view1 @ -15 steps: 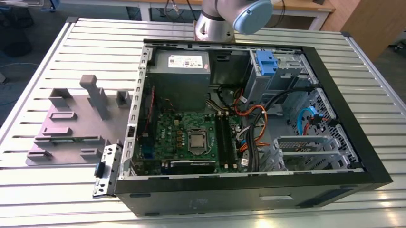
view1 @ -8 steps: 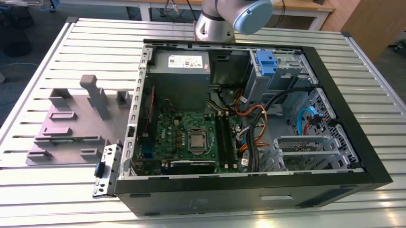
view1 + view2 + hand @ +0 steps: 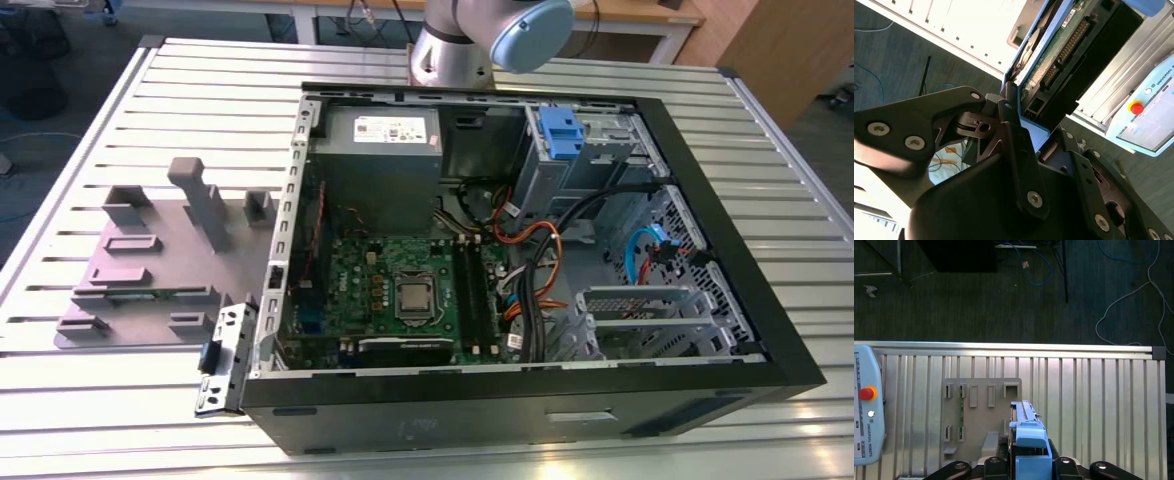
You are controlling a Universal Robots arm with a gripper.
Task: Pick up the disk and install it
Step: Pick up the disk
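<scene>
My gripper (image 3: 1030, 469) is clenched on the disk (image 3: 1028, 432) (I can see its blue frame). I hold it up over the grey tray (image 3: 979, 422). Picking up looks done. Putting it into the computer case (image 3: 534, 410) is left.

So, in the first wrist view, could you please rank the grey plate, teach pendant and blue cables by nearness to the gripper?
1. grey plate, on the table below.
2. teach pendant, at the table's edge.
3. blue cables, on the floor beyond.

Exterior view overlooks table (image 3: 160, 100), wrist views hug end effector (image 3: 1029, 467)
</scene>
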